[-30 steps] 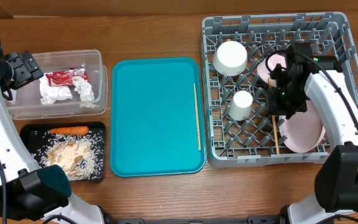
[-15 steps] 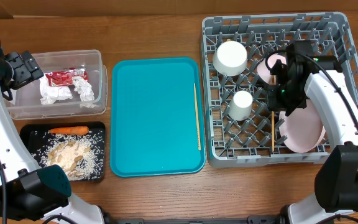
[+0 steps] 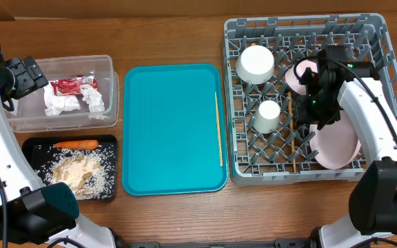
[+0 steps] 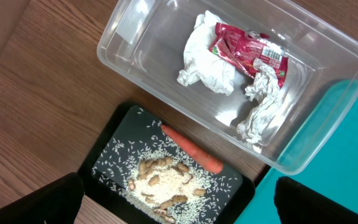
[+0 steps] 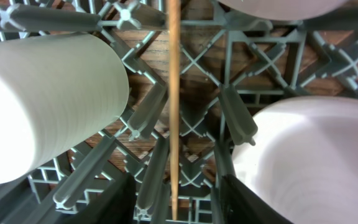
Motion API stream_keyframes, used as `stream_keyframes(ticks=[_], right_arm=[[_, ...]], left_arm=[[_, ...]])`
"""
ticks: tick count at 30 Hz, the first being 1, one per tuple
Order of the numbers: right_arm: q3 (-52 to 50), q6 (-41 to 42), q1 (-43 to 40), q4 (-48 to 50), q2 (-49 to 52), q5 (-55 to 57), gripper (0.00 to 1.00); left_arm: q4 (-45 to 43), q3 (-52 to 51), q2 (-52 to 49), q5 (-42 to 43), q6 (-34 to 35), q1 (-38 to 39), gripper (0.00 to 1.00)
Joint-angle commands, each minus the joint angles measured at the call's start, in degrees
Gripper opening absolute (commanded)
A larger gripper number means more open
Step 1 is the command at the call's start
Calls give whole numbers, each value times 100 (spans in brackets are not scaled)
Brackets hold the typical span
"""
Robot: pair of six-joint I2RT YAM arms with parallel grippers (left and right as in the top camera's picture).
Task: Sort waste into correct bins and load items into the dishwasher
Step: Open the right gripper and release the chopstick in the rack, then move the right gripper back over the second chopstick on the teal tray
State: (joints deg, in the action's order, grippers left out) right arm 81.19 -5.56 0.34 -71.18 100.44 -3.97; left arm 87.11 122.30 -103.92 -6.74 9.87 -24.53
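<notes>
My right gripper [image 3: 313, 103] [image 5: 178, 196] hangs over the grey dishwasher rack [image 3: 371, 27], jaws open. One wooden chopstick [image 3: 293, 138] [image 5: 173, 93] lies on the rack grid between the fingers, touching neither. To its left sits a small white cup [image 3: 268, 115] [image 5: 42, 106] and to its right a pink plate [image 3: 336, 145] [image 5: 316, 162]. The other chopstick [image 3: 218, 129] lies on the teal tray [image 3: 171, 131]. My left gripper [image 3: 23, 76] [image 4: 179, 211] is open above the bins, holding nothing.
The clear tub [image 3: 19, 117] [image 4: 135, 25] holds white napkins [image 4: 204, 59] and a red wrapper [image 4: 247, 50]. The black tray [image 3: 29, 148] [image 4: 114, 134] holds a carrot [image 4: 191, 152] and rice [image 4: 166, 177]. A larger white cup [image 3: 255, 63] stands at the rack's back left.
The right jaws have opened and let go of the chopstick, which has shifted left and now rests on the rack grid. The left arm has not moved.
</notes>
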Motion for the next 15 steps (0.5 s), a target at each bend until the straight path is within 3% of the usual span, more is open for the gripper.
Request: stream_keyframes(ticks=[1,8,11,15], right_arm=[[-24,-70,-35,20,-118,0,49],[520,127,-26,-282,-122,-754,49],[855,129,50,-442,-125,-1759,49],[960,127,358,-352,-133,-3947,48]], left_arm=[[2,122,92,-74,-87,-4,100],[2,122,92,-74,-87,-4,100],[2,122,92,-74,-87,-4,100],[2,122,92,-74,-87,-4,100]])
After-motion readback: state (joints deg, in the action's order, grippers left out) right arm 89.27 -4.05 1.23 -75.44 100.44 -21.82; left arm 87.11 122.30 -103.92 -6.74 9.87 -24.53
